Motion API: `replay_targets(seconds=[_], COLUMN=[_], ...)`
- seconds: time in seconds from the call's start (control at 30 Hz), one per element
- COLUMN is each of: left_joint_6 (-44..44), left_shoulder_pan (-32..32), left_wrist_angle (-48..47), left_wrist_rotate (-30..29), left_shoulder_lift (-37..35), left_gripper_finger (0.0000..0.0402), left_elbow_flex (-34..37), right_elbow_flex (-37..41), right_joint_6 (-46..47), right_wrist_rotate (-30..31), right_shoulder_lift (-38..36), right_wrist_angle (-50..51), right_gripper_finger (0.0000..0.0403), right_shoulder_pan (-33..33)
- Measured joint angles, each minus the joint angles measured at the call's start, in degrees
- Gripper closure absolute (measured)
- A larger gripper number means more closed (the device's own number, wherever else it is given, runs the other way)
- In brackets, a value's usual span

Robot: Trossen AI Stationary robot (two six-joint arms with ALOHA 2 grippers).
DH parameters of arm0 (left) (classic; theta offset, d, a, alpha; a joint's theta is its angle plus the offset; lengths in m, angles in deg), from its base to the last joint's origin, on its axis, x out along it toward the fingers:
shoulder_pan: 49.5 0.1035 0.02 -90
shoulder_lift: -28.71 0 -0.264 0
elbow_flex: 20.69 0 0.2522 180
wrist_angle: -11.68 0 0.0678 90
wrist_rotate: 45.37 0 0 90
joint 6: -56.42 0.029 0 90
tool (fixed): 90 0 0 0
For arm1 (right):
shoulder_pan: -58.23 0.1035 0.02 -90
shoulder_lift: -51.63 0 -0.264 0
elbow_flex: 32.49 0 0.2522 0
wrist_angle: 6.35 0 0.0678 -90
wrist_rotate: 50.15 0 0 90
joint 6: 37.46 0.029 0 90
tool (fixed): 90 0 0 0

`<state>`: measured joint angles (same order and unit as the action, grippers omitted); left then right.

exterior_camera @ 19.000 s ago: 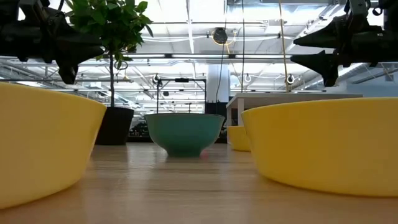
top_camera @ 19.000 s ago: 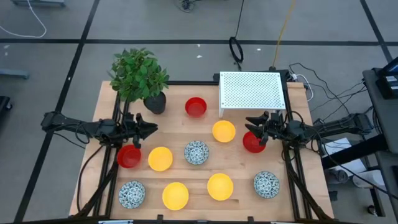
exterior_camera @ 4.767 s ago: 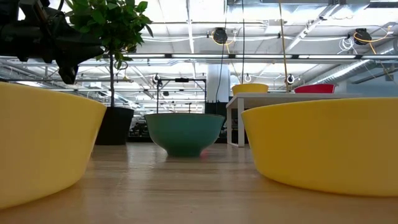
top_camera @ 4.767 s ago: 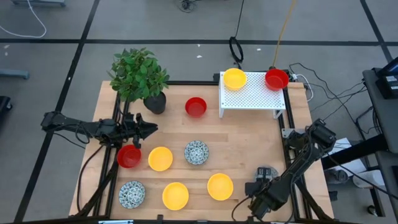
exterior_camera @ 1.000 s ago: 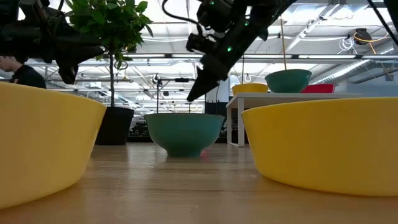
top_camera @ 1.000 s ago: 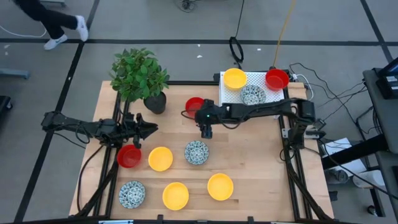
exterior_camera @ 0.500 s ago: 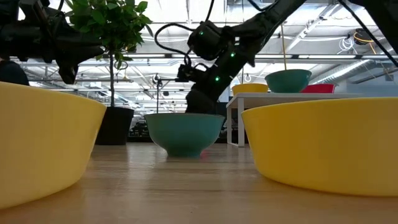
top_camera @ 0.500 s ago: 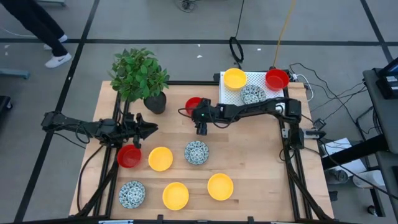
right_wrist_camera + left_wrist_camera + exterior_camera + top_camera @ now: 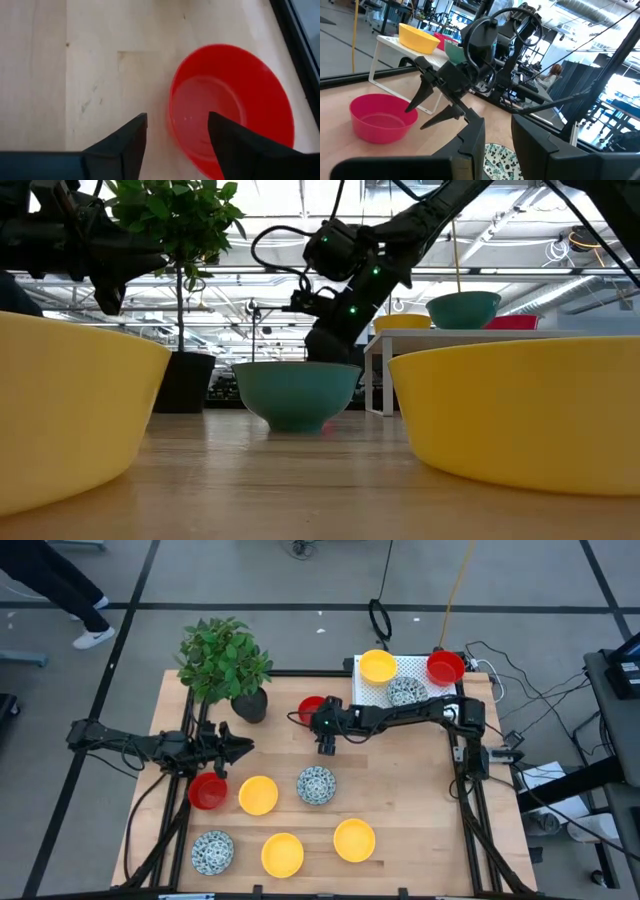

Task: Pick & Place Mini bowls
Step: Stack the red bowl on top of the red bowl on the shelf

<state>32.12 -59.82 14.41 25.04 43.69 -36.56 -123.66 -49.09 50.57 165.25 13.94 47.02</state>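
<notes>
My right gripper (image 9: pixel 318 726) reaches across from the table's right and points down over the red bowl (image 9: pixel 230 107) near the plant pot. It is open. One finger (image 9: pixel 414 105) stands above the bowl's inside and the other (image 9: pixel 431 122) outside its rim (image 9: pixel 172 117); I see no touch. The white rack (image 9: pixel 432 700) carries a yellow bowl (image 9: pixel 378 666), a red bowl (image 9: pixel 445 667) and a speckled bowl (image 9: pixel 405 692). Several more bowls rest on the table, among them a red (image 9: pixel 208 790), a yellow (image 9: pixel 258 795) and a speckled one (image 9: pixel 316 784). My left gripper (image 9: pixel 240 747) waits open at the table's left.
The dark pot with the green plant (image 9: pixel 224 660) stands at the far left corner, close to the red bowl. A speckled bowl (image 9: pixel 212 852) and two yellow bowls (image 9: pixel 282 854) (image 9: pixel 354 839) line the near edge. Bare wood (image 9: pixel 420 780) lies on the table's right side.
My right gripper has moved down and to the left across the table, coming to stand over the red bowl by the plant pot. A yellow, a red and a speckled bowl have moved from the table onto the white rack.
</notes>
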Motion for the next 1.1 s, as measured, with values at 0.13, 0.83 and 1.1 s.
replay_targets(seconds=[0.13, 0.83, 1.1], left_joint_6=[-0.06, 0.00, 0.00], left_shoulder_pan=[-0.01, 0.01, 0.00], left_wrist_angle=[0.00, 0.02, 0.01], left_wrist_rotate=[0.00, 0.00, 0.00], left_shoulder_lift=[0.00, 0.02, 0.01], left_gripper_finger=[0.0304, 0.0304, 0.0304], left_elbow_flex=[0.00, 0.02, 0.02], right_elbow_flex=[0.00, 7.61, 7.63], right_joint_6=[0.71, -1.05, -1.40], right_wrist_rotate=[-0.28, 1.42, 1.16], right_shoulder_lift=[-0.02, 0.00, -2.40], right_wrist_angle=[1.62, -3.59, -4.55], right_gripper_finger=[0.0224, 0.0350, 0.0398], right_shoulder_pan=[0.07, 0.52, 3.55])
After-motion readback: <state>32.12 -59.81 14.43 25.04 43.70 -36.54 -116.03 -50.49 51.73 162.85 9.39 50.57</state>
